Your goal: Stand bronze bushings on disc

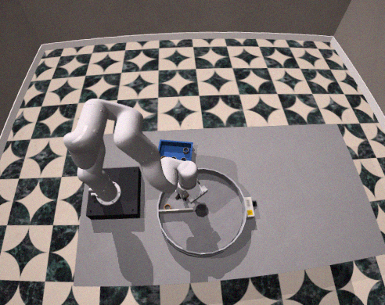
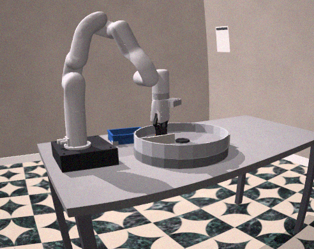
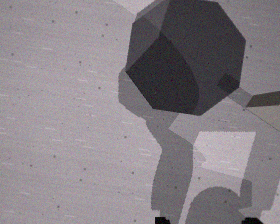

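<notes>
Top: bronze bushing upright, axis vertical.

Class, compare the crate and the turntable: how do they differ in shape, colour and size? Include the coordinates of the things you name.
The crate (image 1: 172, 150) (image 2: 123, 138) is rectangular; the turntable (image 1: 200, 255) (image 2: 182, 150) (image 3: 66, 125) is round. The crate is blue, the turntable grey. The crate is smaller than the turntable. Both are open-topped, with raised walls.

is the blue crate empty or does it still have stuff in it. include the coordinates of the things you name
Not empty: the top view shows a ring-shaped bushing (image 1: 185, 149) inside the crate (image 1: 160, 146) (image 2: 121, 137).
</notes>
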Controlling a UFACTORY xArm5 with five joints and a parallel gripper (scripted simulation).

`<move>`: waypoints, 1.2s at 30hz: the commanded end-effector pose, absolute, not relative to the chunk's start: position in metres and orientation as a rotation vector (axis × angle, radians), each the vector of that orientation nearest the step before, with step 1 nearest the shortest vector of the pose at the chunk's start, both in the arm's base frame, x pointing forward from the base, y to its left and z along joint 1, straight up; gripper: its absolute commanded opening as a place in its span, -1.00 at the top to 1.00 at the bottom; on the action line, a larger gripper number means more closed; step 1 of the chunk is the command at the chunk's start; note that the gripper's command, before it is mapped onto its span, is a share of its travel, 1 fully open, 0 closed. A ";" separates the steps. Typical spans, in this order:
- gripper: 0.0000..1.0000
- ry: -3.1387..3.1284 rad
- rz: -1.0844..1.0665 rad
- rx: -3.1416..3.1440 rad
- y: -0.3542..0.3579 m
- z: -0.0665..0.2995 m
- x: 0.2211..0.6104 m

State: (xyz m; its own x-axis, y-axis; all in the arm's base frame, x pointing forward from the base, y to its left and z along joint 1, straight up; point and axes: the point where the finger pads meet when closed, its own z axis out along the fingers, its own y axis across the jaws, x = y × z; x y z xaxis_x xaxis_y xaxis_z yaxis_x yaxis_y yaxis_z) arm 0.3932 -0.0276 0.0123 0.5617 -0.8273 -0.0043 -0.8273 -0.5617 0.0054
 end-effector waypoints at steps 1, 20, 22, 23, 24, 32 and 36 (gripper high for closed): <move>0.16 -1.470 -0.003 2.775 -0.028 0.027 0.395; 0.16 -1.470 -0.003 2.775 -0.028 0.073 0.395; 0.16 -1.470 -0.003 2.775 -0.028 0.073 0.395; 0.16 -1.470 -0.003 2.775 -0.028 0.073 0.395; 0.16 -1.470 -0.003 2.775 -0.028 0.073 0.395; 0.18 -1.459 -0.003 2.781 -0.027 0.073 0.395; 0.18 -1.355 -0.003 2.833 -0.014 0.073 0.389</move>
State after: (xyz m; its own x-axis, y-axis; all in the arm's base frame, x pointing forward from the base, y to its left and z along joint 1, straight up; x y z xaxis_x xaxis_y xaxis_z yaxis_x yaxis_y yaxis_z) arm 0.3923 -0.0246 0.0718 0.5776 -0.8163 -0.0037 -0.8163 -0.5777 0.0047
